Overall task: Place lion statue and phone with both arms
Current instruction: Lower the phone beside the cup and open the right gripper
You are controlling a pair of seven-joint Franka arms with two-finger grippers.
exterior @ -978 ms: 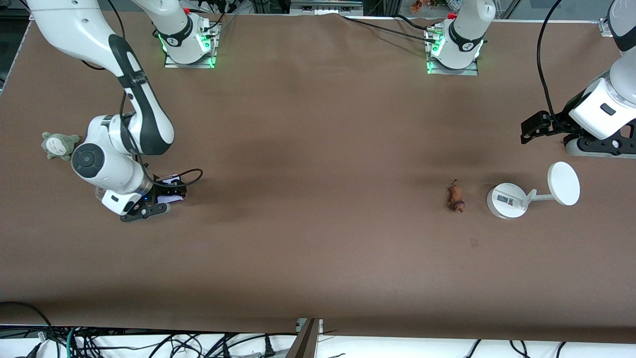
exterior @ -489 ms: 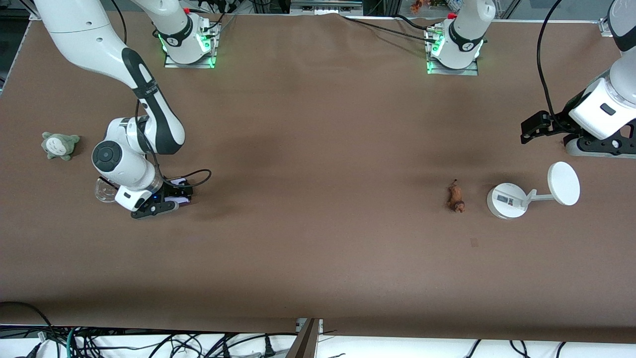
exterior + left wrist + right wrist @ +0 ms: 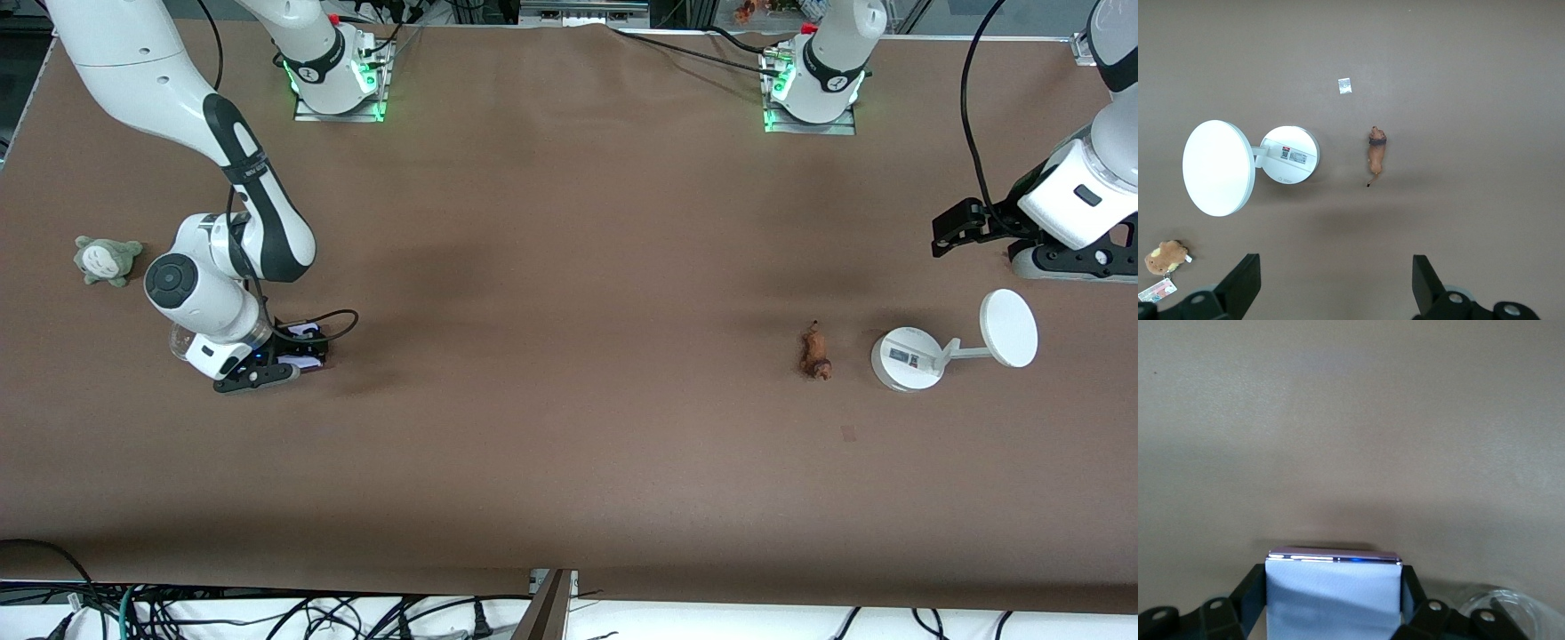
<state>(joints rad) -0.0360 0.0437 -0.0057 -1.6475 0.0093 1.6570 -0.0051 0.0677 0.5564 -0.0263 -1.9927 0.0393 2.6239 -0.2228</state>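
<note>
While you watch the front view, the right gripper [image 3: 298,356] hangs over the table [image 3: 569,356] at the right arm's end, clamped on the phone [image 3: 307,347]; the lion statue [image 3: 815,352] lies beside the white stand [image 3: 916,356]. Your left wrist view shows the left gripper [image 3: 1335,287] spread wide above the statue. Your right wrist view shows both fingers [image 3: 1248,590] pinching the phone's sides.

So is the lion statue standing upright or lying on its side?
Lying down. The lion statue is stretched flat along the table, tail trailing from one end, beside the white stand, with no gripper touching it.
</note>
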